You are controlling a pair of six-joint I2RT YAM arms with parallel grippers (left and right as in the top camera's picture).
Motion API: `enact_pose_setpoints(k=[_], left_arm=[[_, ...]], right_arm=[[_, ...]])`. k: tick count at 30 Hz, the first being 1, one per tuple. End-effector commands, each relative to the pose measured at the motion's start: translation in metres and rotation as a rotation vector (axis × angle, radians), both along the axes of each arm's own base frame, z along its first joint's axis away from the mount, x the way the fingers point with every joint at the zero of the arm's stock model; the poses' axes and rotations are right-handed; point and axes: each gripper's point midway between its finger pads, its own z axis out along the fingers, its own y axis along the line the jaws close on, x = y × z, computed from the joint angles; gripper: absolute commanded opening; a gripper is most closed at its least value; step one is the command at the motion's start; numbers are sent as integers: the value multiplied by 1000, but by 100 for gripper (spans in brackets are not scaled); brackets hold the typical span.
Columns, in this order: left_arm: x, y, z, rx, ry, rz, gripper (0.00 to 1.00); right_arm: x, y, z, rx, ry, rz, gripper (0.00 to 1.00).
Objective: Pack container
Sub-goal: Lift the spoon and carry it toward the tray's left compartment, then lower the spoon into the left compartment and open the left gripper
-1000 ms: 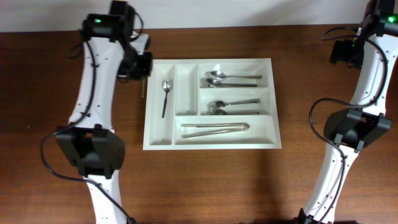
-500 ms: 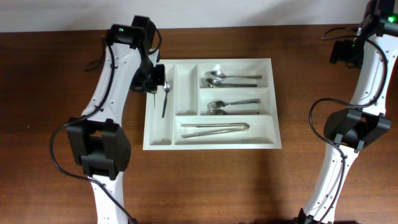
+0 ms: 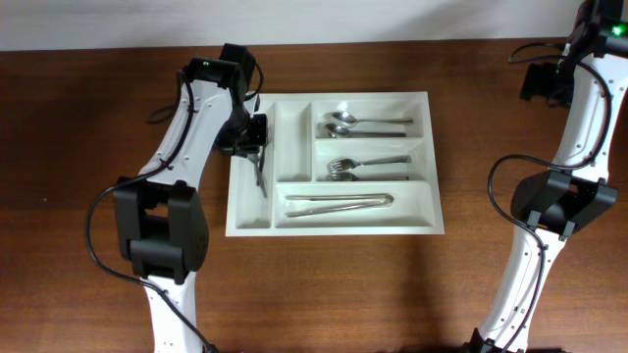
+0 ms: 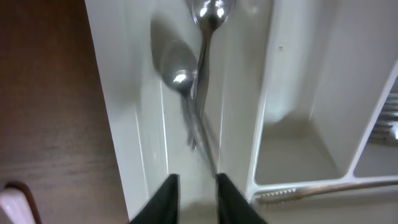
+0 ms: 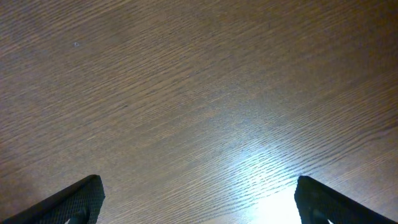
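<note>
The left arm [image 3: 186,127] has swung in since a second ago. Then its wrist was hanging over bare wood off the 10 o'clock corner of the container [image 3: 343,227]; now it is sitting over the narrow compartment [image 3: 252,206] on the container's 9 o'clock side. The left jaws, pinched shut back then, are standing a little apart and gripping nothing. In the wrist view two spoons [image 4: 179,71] are lying overlapped on the compartment floor, one thin handle ending just inside the 3 o'clock finger [image 4: 231,202]. The right arm [image 3: 579,108] is staying put at the 3 o'clock edge, its right jaws gaping wide over bare wood and holding nothing. The other spoons [image 3: 358,123], forks [image 3: 368,167] and tongs [image 3: 339,201] are lying in the crosswise compartments as before.

The container is resting flat near the middle of the dark brown wooden counter [image 3: 78,147]. A pale wall [image 3: 392,20] is running along the 12 o'clock edge.

From above, the left wrist is covering the 12 o'clock end of the narrow compartment. The left wrist view is blurring, so I cannot tell whether the handle is touching the finger. A pale shape [image 4: 11,208] is being cut off at that view's 7 o'clock corner. The right fingers [image 5: 74,202] are showing only as dark tips in the bottom corners.
</note>
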Motion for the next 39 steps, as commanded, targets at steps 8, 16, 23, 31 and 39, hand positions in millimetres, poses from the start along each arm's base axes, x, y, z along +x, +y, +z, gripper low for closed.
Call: enact_pose_setpoints(k=[8, 16, 23, 31, 39], left_arm=[[31, 3, 44, -9, -148, -51, 55], [8, 65, 99, 202, -113, 5, 69], [-10, 78, 100, 165, -38, 38, 74], [-27, 78, 130, 130, -91, 38, 74], [-112, 102, 153, 134, -74, 126, 75]], right_arm=[[0, -1, -3, 3, 3, -13, 99], [0, -1, -3, 3, 3, -13, 99], [0, -1, -3, 3, 3, -13, 98], [0, -1, -3, 3, 3, -13, 99], [0, -1, -3, 3, 3, -13, 98]])
